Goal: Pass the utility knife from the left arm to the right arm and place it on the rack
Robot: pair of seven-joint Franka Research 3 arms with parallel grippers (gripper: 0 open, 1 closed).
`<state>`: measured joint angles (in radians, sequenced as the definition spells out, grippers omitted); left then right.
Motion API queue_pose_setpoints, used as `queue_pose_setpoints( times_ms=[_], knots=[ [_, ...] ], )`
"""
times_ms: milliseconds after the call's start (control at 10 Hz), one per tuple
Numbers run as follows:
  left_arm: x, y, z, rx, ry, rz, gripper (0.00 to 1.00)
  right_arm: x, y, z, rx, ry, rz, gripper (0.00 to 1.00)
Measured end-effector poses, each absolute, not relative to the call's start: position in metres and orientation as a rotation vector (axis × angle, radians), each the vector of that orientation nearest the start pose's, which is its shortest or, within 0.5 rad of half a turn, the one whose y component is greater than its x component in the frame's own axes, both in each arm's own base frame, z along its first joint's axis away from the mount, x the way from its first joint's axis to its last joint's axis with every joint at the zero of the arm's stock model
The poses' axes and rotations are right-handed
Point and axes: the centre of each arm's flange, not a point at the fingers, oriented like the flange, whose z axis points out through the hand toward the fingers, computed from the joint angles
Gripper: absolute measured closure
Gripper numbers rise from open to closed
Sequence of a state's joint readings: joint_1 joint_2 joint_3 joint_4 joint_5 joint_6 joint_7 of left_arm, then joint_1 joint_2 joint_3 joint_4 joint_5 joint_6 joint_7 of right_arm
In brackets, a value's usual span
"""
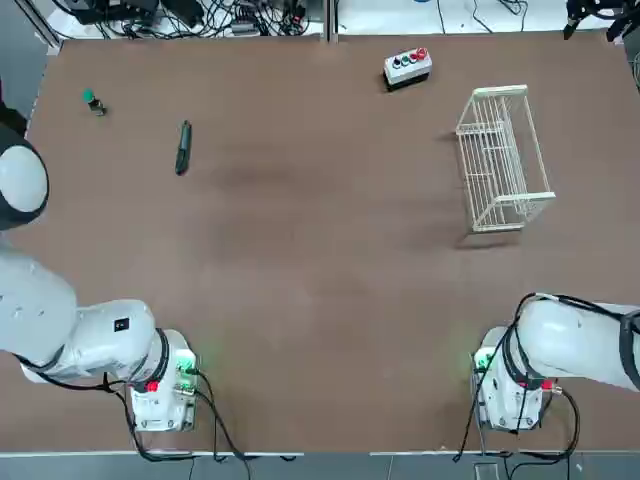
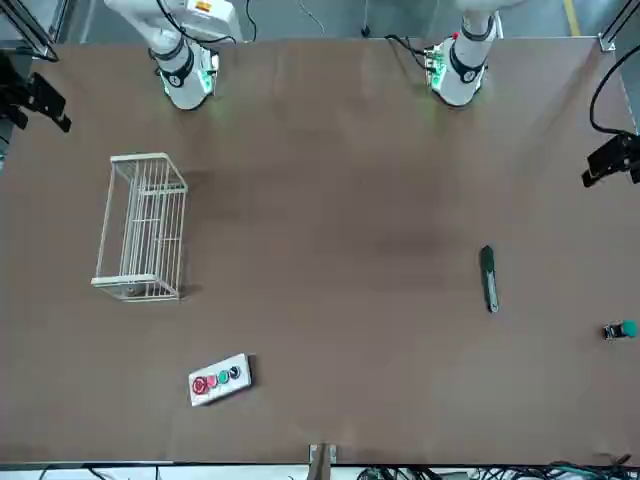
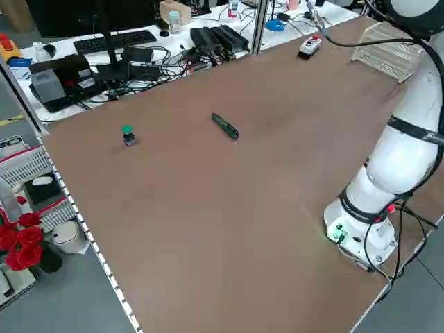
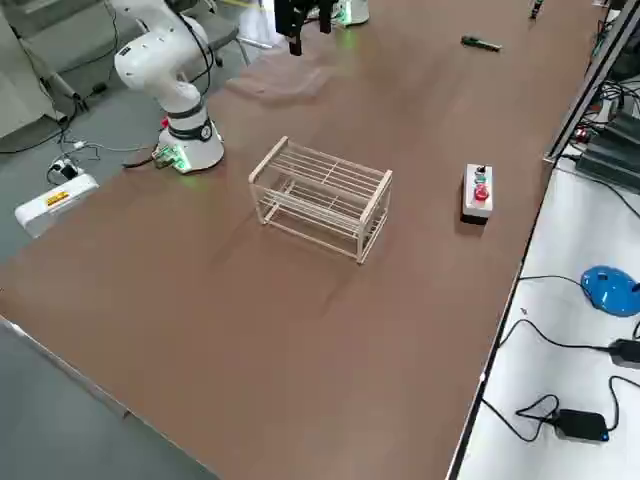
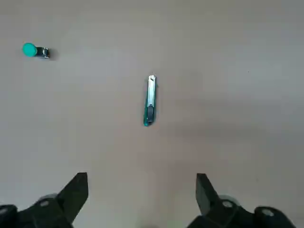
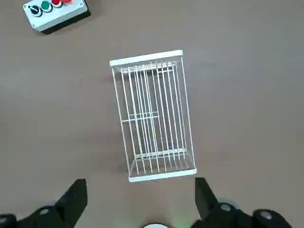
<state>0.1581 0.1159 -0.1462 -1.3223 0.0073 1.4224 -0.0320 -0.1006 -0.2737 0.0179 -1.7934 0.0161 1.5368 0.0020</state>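
Tabletop (image 1: 320,300) fills nearly the whole top view, brown and mostly bare. Both arms are based at the bottom edge — the left arm (image 1: 90,335) at lower left, the right arm (image 1: 575,345) at lower right — each raised well above the surface.

Next in size, the rack (image 1: 500,158) stands at the upper right of the top view, a white wire basket with nothing in it. The grey button box (image 1: 408,66) lies above and left of it, near the top edge.

The utility knife (image 1: 183,147) lies flat in the upper left, well apart from the rack and untouched. The little green-capped item (image 1: 92,100) sits further left and slightly higher.

In the left wrist view the left gripper (image 5: 141,190) hangs high over the knife (image 5: 149,100) with its fingers spread wide and holding nothing. The right gripper (image 6: 140,192) hovers likewise over the rack (image 6: 152,116), fingers wide and empty.

Nothing of the task looks done yet. The likely trouble ahead is the pick: the knife is slim and low, so closing off-centre could spin it away, or the fingertips could scrape the table. Later, a hand-off gripped too near one end could let it tilt or drop — and thin bars may let it slip through.
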Motion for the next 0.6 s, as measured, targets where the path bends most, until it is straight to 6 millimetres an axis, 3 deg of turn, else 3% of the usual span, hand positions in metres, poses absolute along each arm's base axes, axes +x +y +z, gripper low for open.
queue_pose_setpoints(
  times_ms=[400,600],
  knots=[
    [0.574,0.013,0.660,-3.150,-0.071,0.029,0.00,0.462,-0.035,0.656,-3.128,0.133,-0.027,0.00],
    [0.581,0.014,0.645,-3.152,-0.071,0.039,0.00,0.462,-0.035,0.656,-3.128,0.132,-0.027,0.00]
  ],
)
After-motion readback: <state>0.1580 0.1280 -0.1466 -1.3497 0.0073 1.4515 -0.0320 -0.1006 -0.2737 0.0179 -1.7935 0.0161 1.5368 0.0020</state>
